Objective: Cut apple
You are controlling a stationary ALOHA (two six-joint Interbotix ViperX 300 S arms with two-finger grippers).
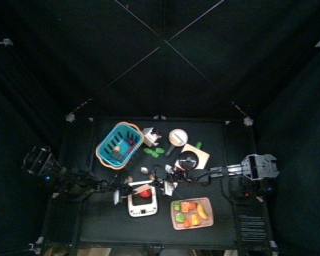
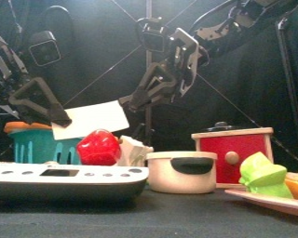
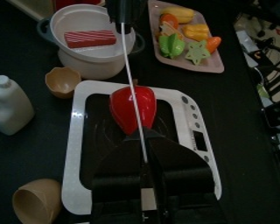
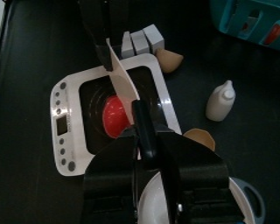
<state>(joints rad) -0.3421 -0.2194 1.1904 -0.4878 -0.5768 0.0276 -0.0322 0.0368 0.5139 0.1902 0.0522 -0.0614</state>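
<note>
Left gripper (image 3: 145, 162), in its wrist view, is clenched on a knife (image 3: 132, 70) seen edge-on; the apple (image 3: 125, 109) lies just ahead of it under the blade, on the white cooktop (image 3: 78, 140). In the right wrist view, the right gripper (image 4: 149, 144) hangs close above the apple; it holds the knife too. From the front, the blade is tilted above the apple, apparently not yet in. The knife is being passed between the grippers; after that, press straight down through the middle.

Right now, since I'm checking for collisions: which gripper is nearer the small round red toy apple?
Left, though only narrowly. The left gripper sits low, with the red apple just ahead of it in its wrist view; the right gripper hangs higher.
</note>
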